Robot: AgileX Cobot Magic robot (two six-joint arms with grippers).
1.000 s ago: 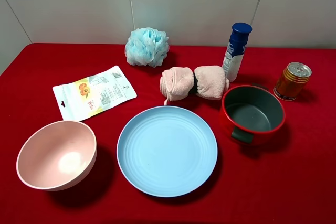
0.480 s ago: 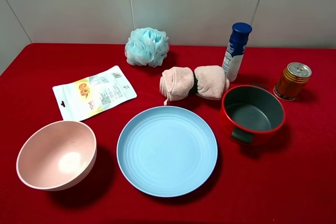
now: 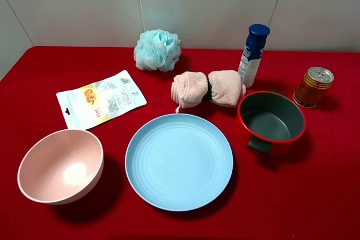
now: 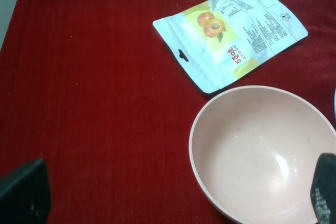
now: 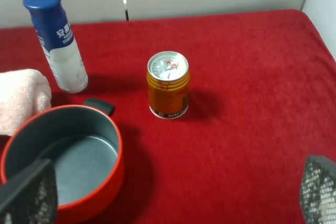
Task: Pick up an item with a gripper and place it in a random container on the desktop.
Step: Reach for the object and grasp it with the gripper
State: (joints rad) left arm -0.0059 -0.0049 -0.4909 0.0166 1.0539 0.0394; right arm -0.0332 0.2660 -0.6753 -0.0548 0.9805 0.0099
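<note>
Black L gripper (image 4: 173,195) and R gripper (image 5: 173,192) both hang w/ jaws spread wide, nothing held. Pink towel (image 3: 208,88) lies on red desktop (image 3: 315,195) just behind blue plate (image 3: 179,161), long axis running side to side, one end by red pot (image 3: 270,123).

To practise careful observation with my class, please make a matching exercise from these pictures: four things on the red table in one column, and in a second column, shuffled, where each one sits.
Things:
1. towel
2. can
3. snack pouch
4. pink bowl

Places:
A. nearest the front, on the left
B. far right, beside the red pot
C. just behind the blue plate
D. lying flat behind the pink bowl

Pairs: 1-C, 2-B, 3-D, 4-A
</note>
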